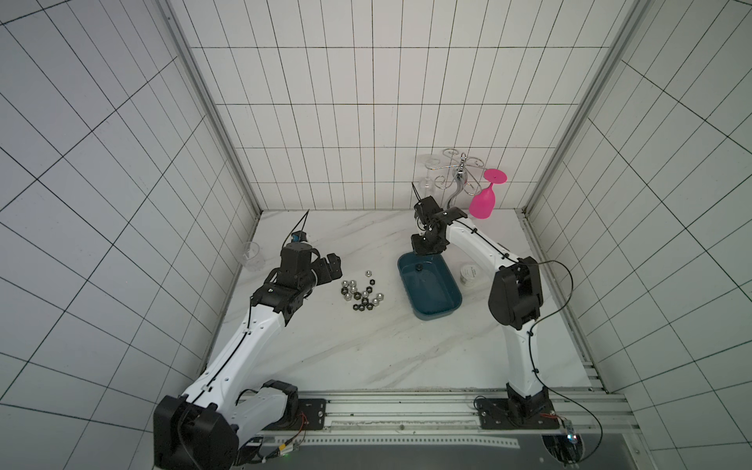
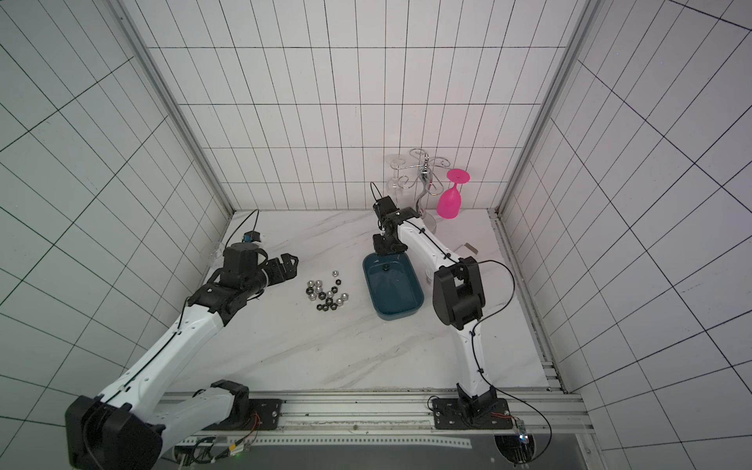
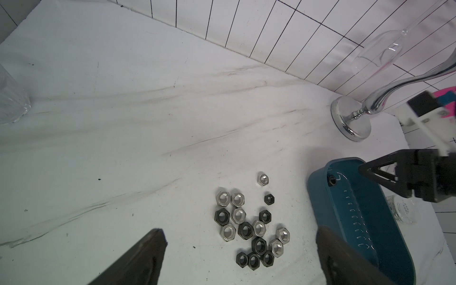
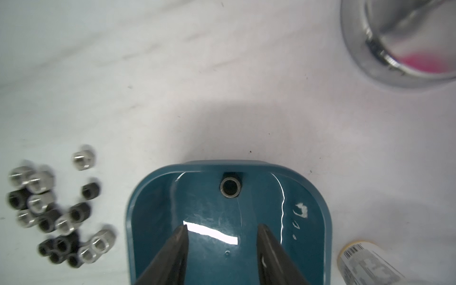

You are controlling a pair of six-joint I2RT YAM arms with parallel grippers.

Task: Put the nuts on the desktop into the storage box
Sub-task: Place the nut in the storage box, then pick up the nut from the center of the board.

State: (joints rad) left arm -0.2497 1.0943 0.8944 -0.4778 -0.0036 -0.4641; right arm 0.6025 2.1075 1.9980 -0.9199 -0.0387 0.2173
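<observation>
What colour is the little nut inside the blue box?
The nut is black, clearest in the right wrist view.

Marble desktop (image 1: 366, 358) has the nuts (image 1: 362, 295) clustered mid-table. The storage box (image 1: 433, 314) sits nearby toward the right edge, jar (image 1: 469, 274) beside it.

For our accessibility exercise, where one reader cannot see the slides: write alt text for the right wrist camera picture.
The right end effector, jaws apart and empty, hangs over a teal storage box holding one dark nut near its end wall. A cluster of silver and black nuts lies on the white marble desktop beside the box, apart from it.
</observation>
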